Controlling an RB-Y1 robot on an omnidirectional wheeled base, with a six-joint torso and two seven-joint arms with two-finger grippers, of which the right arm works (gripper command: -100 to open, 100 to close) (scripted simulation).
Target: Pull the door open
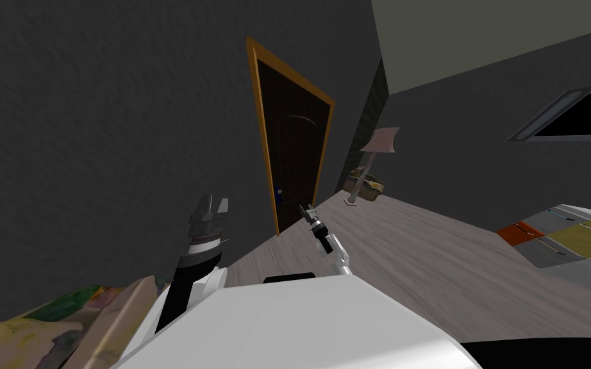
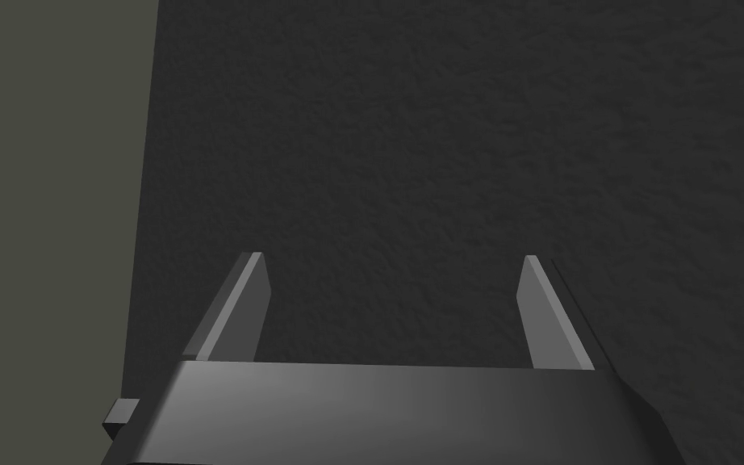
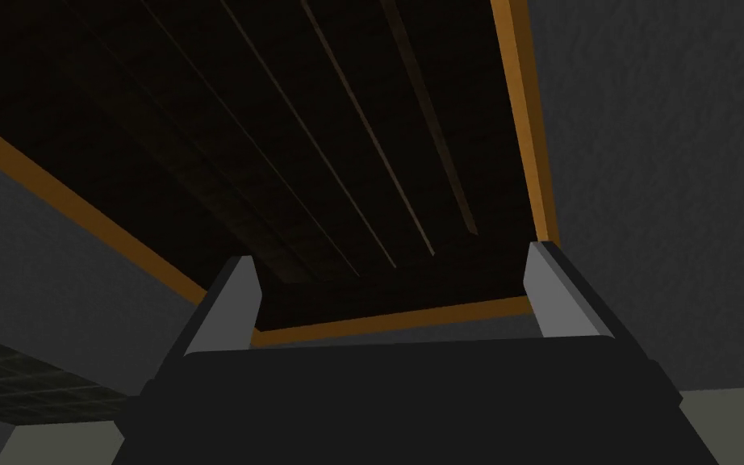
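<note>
**Child:** Where is the door?

**Me:** The door (image 1: 294, 150) is far ahead of me, a bit to the left. It is very dark and has an orange frame (image 1: 259, 128) all around it. It sits flat in the frame, shut. The dark grey wall (image 1: 95, 128) runs along its left side.

**Child:** Does it have a handle?

**Me:** There is a little blue spot (image 1: 278, 191) low on the left edge of the door. I think that is the handle, but it is too small for me to be sure.

**Child:** What is your right hand doing?

**Me:** My right gripper (image 1: 307, 210) is stretched out far in front, near the low right corner of the door. From my right wrist I look up along the door (image 3: 322, 145) and its orange frame (image 3: 524, 121). The two fingers of my right gripper (image 3: 388, 257) are wide apart, with nothing between them.

**Child:** And your left hand?

**Me:** My left gripper (image 1: 213, 204) is up near me, on the left, beside the wall. Its two fingers (image 2: 237, 311) are wide apart too, and they hold nothing.

**Child:** What else is there?

**Me:** A tall lamp (image 1: 371, 163) with a pale pink shade stands far off, to the right of the door. The grey wood floor (image 1: 429, 256) runs from me to the door.
</note>
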